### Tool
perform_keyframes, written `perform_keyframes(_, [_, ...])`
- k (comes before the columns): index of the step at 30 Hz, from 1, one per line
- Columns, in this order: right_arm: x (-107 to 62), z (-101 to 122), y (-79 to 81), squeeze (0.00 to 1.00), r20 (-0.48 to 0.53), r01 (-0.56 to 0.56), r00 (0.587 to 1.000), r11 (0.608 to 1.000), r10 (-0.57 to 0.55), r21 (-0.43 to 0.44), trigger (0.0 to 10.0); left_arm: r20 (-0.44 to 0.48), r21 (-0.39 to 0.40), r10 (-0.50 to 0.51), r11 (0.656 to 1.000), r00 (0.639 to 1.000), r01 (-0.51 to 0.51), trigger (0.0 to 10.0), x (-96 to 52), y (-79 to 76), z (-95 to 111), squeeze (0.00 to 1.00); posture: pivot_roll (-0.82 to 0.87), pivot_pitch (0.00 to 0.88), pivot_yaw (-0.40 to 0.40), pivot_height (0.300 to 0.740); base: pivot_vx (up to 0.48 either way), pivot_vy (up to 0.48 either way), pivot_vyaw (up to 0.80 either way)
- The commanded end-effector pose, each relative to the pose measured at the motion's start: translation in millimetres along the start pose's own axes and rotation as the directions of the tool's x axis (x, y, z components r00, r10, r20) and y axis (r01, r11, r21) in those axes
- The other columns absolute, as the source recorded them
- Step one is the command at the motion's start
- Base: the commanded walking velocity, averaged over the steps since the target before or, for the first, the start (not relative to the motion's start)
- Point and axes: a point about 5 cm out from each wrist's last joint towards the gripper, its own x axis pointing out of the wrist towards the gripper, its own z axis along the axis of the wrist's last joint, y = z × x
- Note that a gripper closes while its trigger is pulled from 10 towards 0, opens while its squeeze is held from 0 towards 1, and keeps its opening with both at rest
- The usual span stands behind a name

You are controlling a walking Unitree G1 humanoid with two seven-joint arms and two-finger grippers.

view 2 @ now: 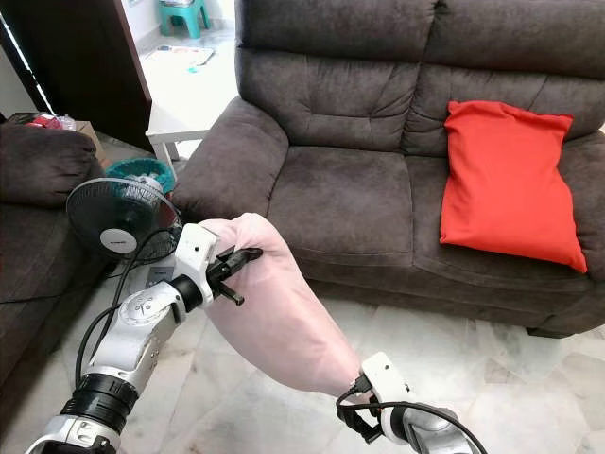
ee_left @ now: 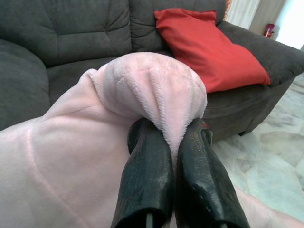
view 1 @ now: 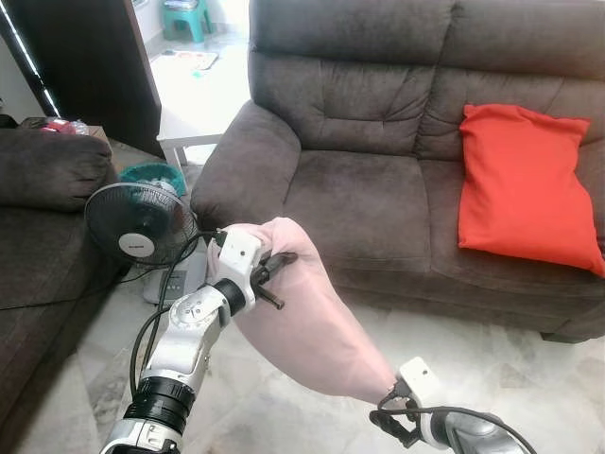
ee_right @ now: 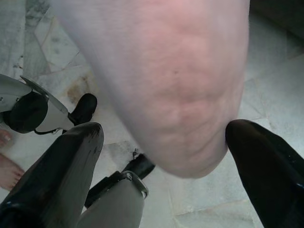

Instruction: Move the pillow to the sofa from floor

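Note:
A soft pink pillow (view 1: 307, 317) hangs in the air in front of the dark brown sofa (view 1: 364, 194), slanting from upper left down to lower right. My left gripper (view 1: 274, 268) is shut on its upper corner, and the plush fabric bunches over the fingertips (ee_left: 147, 142). Down at the pillow's bottom end is my right gripper (view 1: 395, 423). Its fingers (ee_right: 78, 152) stand wide open, with the rounded end of the pillow (ee_right: 175, 85) between them.
A red pillow (view 1: 525, 184) leans on the sofa's right seat. A black standing fan (view 1: 140, 222) and a teal basket (view 1: 151, 175) stand left of the sofa, next to a second dark sofa (view 1: 43, 180). A person's bare foot (ee_right: 5, 166) is on the marble floor.

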Motion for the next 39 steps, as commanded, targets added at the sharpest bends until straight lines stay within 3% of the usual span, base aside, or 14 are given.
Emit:
perform_keyframes(1, [0.8,1.9,0.0,0.0,0.003,0.005,1.0,1.0,-0.005,-0.008,10.0,0.124,0.033,-0.031,0.999,0.992,0.027,10.0,6.3,-1.4,31.1,0.0,0.09,0.008,-0.045,0.74,0.0,0.0,0.0])
perform_keyframes(9, [1.4,-0.4,0.1,0.0,0.009,0.013,1.0,1.0,-0.013,0.009,10.0,0.128,0.03,-0.033,0.999,0.991,0.029,10.0,6.9,-1.3,32.9,0.0,0.09,0.009,-0.046,0.74,0.0,0.0,0.0])
perform_keyframes(10, [1.4,-0.4,0.0,0.0,0.009,0.013,1.0,1.0,-0.013,0.009,6.5,0.128,0.03,-0.032,0.999,0.991,0.029,10.0,6.9,-1.3,33.1,0.0,0.09,0.009,-0.046,0.74,0.0,0.0,0.0])
perform_keyframes(11, [1.3,-0.3,-0.2,0.0,0.011,0.015,1.0,1.0,-0.015,0.009,4.5,0.129,0.03,-0.032,0.999,0.991,0.028,10.0,6.9,-1.2,33.2,0.0,0.09,0.009,-0.046,0.74,0.0,0.0,0.0])
perform_keyframes(12, [1.3,0.1,-0.3,0.0,0.014,0.016,1.0,1.0,-0.017,0.009,0.0,0.129,0.029,-0.031,0.999,0.991,0.027,10.0,6.8,-0.9,33.2,0.0,0.09,0.013,-0.046,0.74,0.0,0.0,0.0])
perform_keyframes(39, [1.7,3.0,1.7,0.0,0.043,-0.019,0.999,1.0,0.019,0.007,0.0,0.127,0.022,-0.015,1.0,0.992,0.012,10.0,6.1,1.5,33.3,0.0,0.09,0.025,-0.044,0.74,0.0,0.0,0.0])
